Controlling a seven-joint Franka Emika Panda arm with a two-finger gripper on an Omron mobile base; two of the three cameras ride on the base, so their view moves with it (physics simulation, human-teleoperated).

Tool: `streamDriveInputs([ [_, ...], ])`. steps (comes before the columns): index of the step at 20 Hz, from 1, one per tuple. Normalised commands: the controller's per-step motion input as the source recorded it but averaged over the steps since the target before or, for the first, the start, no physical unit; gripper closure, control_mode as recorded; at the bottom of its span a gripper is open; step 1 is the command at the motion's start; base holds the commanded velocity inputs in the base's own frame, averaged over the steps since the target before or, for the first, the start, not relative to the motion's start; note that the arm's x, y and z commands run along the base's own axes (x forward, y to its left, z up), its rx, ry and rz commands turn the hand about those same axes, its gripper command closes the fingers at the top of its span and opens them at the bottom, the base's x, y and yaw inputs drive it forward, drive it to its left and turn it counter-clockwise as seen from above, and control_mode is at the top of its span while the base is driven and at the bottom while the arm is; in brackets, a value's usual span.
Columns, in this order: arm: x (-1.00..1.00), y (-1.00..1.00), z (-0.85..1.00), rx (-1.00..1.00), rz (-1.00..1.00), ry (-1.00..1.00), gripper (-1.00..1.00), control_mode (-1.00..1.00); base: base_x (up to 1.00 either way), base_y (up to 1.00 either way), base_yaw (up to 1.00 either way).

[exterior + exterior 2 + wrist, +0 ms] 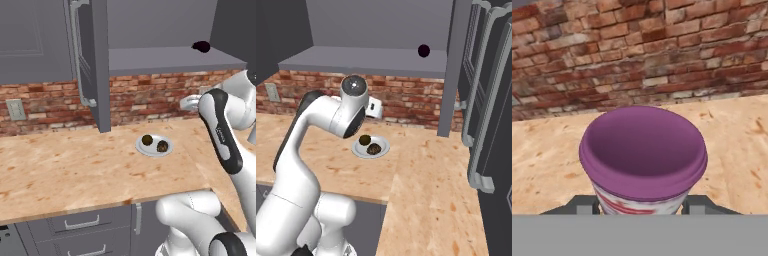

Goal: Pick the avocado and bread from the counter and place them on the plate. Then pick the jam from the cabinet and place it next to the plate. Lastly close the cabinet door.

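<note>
The jam sat right in front of the hand camera, low in the middle of the frame, with its purple top facing the camera. The end effector was clenched on the jam, one dark fingertip touching each side of the jar. Behind the jar lay the beige surface, and a red brick wall filled the top of that frame.

In the left base view the plate lay in the middle of the frame. The avocado and the bread rested on it, side by side. The cabinet door stood open at the upper left. A dark lump sat on the cabinet shelf at the upper right.
</note>
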Motion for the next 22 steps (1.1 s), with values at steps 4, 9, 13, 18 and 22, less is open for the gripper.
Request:
streamDriveInputs([
  [4,0.30,-0.14,-0.51,-0.04,0.11,0.11,1.00,-1.00,0.00,0.00,0.00],
  [9,0.20,-0.11,-0.58,-0.07,0.12,0.06,1.00,-1.00,0.00,0.00,0.00],
  [13,0.07,-0.02,-0.59,-0.10,0.12,0.02,1.00,-1.00,0.00,0.00,0.00],
  [18,0.02,0.00,-0.59,-0.16,0.10,0.00,1.00,-1.00,0.00,0.00,0.00],
  [22,0.00,0.01,-0.52,-0.18,0.11,-0.04,1.00,-1.00,0.00,0.00,0.00],
])
